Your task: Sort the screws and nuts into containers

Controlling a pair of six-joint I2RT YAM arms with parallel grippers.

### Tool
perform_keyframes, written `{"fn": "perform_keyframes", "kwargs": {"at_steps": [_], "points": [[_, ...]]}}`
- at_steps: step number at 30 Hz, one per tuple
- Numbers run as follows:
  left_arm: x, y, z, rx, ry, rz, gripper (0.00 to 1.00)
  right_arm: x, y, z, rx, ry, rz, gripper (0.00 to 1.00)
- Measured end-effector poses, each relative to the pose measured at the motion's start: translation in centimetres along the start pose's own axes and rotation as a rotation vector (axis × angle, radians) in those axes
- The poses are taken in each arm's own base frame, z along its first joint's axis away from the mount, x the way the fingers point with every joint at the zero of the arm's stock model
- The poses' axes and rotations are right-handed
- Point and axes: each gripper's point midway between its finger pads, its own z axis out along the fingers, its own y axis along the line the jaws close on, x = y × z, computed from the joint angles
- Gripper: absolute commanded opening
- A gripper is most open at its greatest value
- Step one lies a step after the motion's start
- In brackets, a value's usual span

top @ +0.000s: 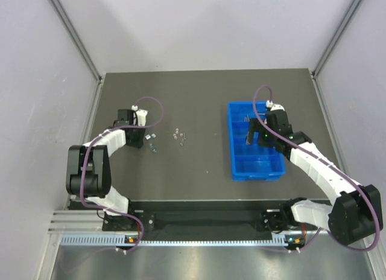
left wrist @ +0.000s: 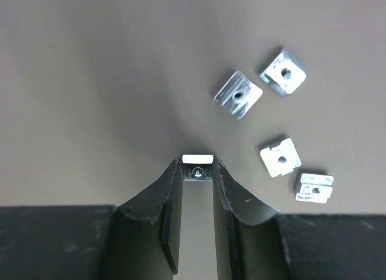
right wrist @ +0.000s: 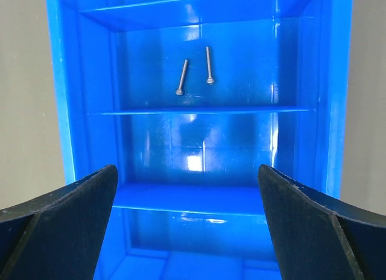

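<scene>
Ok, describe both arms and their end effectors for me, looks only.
The left arm and right arm have white segmented shells with black joints and bases. A purple cable loops along each. The left end effector has two black, scuffed fingers curving to narrow tips; the right end effector shows broad black fingers. A green light glows near the right wrist.

nuts [left wrist: 238, 95] on table [top: 205, 93], left of tray [top: 258, 173]; two screws [right wrist: 183, 76] in one tray compartment

Five nuts [left wrist: 238, 95], two screws [right wrist: 182, 77] in full view, one blue tray [right wrist: 60, 81]
</scene>
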Motion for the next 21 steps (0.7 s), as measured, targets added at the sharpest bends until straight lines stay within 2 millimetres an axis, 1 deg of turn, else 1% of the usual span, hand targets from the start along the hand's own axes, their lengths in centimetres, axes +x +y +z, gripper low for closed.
{"fn": "perform_keyframes", "kwargs": {"at_steps": [2, 4, 5, 7, 8, 10, 11, 12, 15, 18, 19, 20, 21], "points": [[0.0, -0.1, -0.5, -0.024, 0.006, -0.029, 0.06, -0.1, -0.1, -0.1, 0.002, -0.002, 0.007, 1.0], [-0.6, -0.8, -1.7, -0.033, -0.013, -0.063, 0.06, -0.3, -0.1, -0.3, 0.004, -0.012, 0.017, 1.0], [-1.3, -1.4, -2.6, -0.037, -0.039, -0.078, 0.06, -0.5, -0.2, -0.4, 0.007, -0.021, 0.021, 1.0], [-3.4, -3.1, -4.5, -0.04, -0.123, -0.081, 0.06, -0.9, -0.5, -0.8, 0.016, -0.044, 0.032, 1.0], [-4.8, -4.7, -5.7, -0.026, -0.175, -0.073, 0.06, -1.3, -0.6, -1.1, 0.021, -0.06, 0.04, 1.0], [-7.4, -8.8, -8.0, 0.027, -0.275, -0.049, 0.04, -1.9, -1.1, -1.6, 0.036, -0.089, 0.057, 1.0], [-9.1, -11.6, -9.3, 0.077, -0.336, -0.041, 0.04, -2.2, -1.4, -1.9, 0.047, -0.105, 0.066, 1.0], [-10.2, -14.1, -10.3, 0.123, -0.38, -0.033, 0.04, -2.6, -2.0, -2.2, 0.064, -0.123, 0.081, 1.0], [-12.5, -20.5, -12.5, 0.233, -0.47, -0.02, 0.04, -3.8, -3.7, -3.2, 0.126, -0.165, 0.125, 1.0], [-14.3, -26.1, -13.2, 0.309, -0.505, 0.002, 0.04, -4.9, -5.5, -4.3, 0.179, -0.209, 0.165, 1.0], [-15.0, -28.6, -13.1, 0.343, -0.516, 0.013, 0.04, -5.2, -6.1, -4.8, 0.195, -0.225, 0.178, 1.0], [-15.6, -30.1, -13.0, 0.364, -0.53, 0.017, 0.04, -5.4, -6.6, -5.2, 0.207, -0.238, 0.19, 1.0], [-16.0, -32.2, -12.7, 0.392, -0.531, 0.03, 0.04, -5.5, -6.9, -5.5, 0.216, -0.247, 0.197, 1.0]]}}
